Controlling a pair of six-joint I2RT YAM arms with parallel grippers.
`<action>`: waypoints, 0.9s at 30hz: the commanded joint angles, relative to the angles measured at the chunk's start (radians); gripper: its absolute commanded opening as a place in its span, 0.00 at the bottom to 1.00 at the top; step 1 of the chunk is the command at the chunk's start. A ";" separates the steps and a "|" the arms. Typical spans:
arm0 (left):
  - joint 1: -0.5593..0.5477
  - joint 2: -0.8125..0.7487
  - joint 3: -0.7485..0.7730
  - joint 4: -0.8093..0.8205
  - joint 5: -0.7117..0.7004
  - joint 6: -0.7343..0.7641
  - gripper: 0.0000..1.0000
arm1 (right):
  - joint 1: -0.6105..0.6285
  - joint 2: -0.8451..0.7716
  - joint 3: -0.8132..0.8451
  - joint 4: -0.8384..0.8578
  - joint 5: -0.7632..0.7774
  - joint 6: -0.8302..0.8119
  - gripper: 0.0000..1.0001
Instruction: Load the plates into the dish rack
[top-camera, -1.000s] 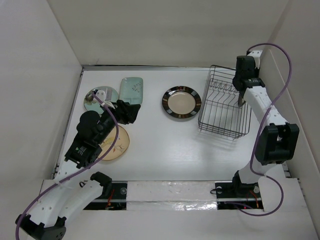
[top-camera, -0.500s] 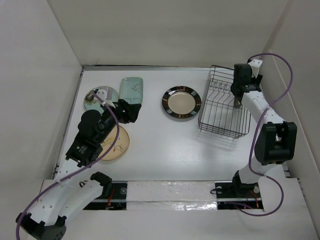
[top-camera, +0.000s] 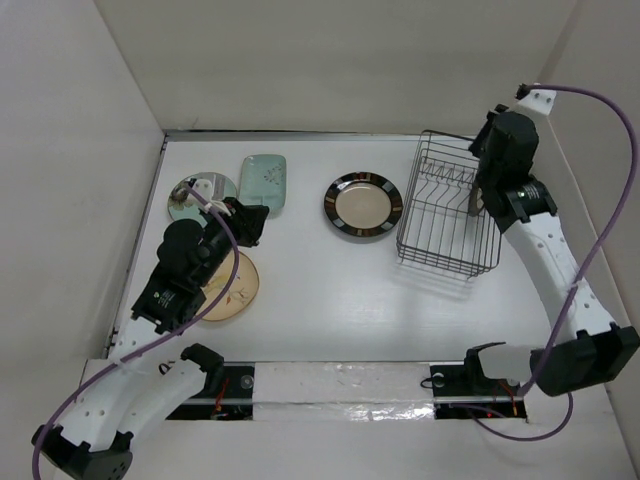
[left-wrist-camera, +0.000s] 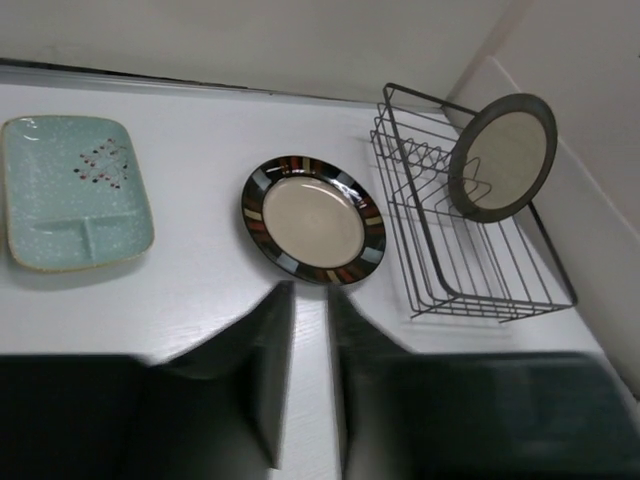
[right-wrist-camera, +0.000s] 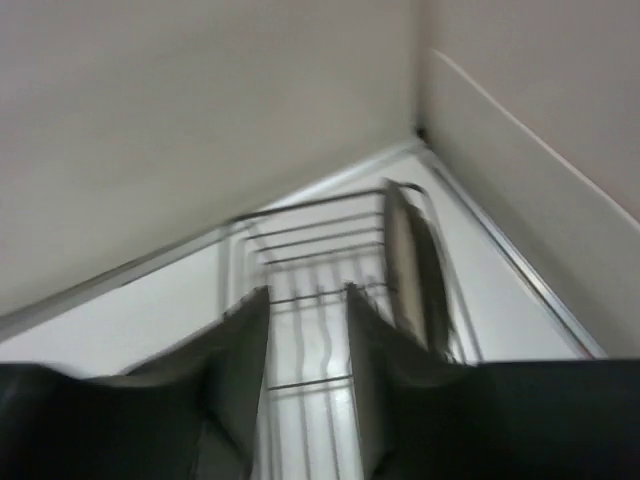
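Note:
The black wire dish rack (top-camera: 448, 222) stands at the right. A grey-brown-rimmed cream plate (left-wrist-camera: 502, 157) stands on edge in it, seen edge-on in the right wrist view (right-wrist-camera: 410, 262). My right gripper (top-camera: 488, 182) hovers over the rack (right-wrist-camera: 320, 250), open and holding nothing (right-wrist-camera: 305, 297). A black-rimmed cream plate (top-camera: 363, 206) lies flat mid-table. At the left lie a rounded-rectangular green plate (top-camera: 264, 182), a small round green plate (top-camera: 192, 194) and a tan leaf plate (top-camera: 238, 290). My left gripper (top-camera: 250, 222) hangs between them, jaws narrowly apart and holding nothing (left-wrist-camera: 309, 293).
White walls close in the table on the left, back and right. The rack (left-wrist-camera: 470, 255) sits close to the right wall and back corner. My left arm covers part of the tan plate.
My right gripper has opened and lifted up off the plate standing in the rack. My left gripper's jaws have narrowed, and it has stayed in place.

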 joint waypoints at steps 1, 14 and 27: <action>-0.004 -0.025 0.015 0.027 -0.023 0.007 0.07 | 0.140 0.001 0.000 0.090 -0.139 0.039 0.15; 0.039 -0.117 0.022 0.036 -0.100 -0.002 0.00 | 0.603 0.610 0.299 0.270 -0.306 0.279 0.00; 0.039 -0.130 0.016 0.041 -0.081 -0.001 0.25 | 0.562 1.248 0.936 0.018 -0.308 0.423 0.62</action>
